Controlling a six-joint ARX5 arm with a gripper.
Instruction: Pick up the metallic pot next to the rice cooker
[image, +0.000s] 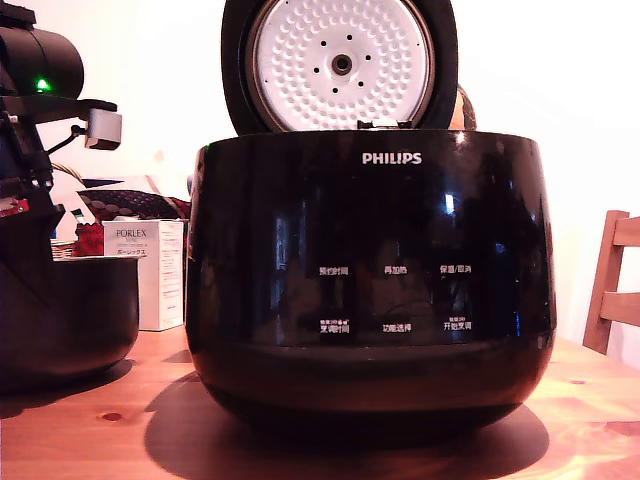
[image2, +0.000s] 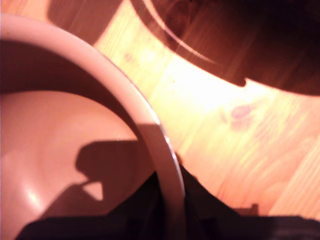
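Metallic pot rim sits between my two fingers

Metallic pot (image2: 75, 150) is directly under my claw (image2: 171, 210), and this is the relation on which my coming move depends. In the wrist view my two dark fingers (image2: 210, 212) stand one on each side of the light rim: one finger is inside the pot, the other is outside its wall. So the jaws straddle the rim. They look very near to the metal, but I cannot tell from these pictures if they already press on it or only stand beside it, so whether my claw is closed on the rim or apart I cannot say.

The rim runs as a curve through the gap between my fingers, and my fingers cross it more or less squarely. I judge that a pinch here would take the wall well, and that the lift should go straight upward.

Taking the rice cooker (image: 370, 280) as the landmark: the pot stands beside it on the exterior view's left, a little apart from it, on the same wooden table (image: 590, 400). My arm (image: 30, 120) comes down over the pot on that side. The cooker's lid (image: 340, 62) is open and upright. Behind the gap between cooker and pot there is a white box (image: 150, 272).
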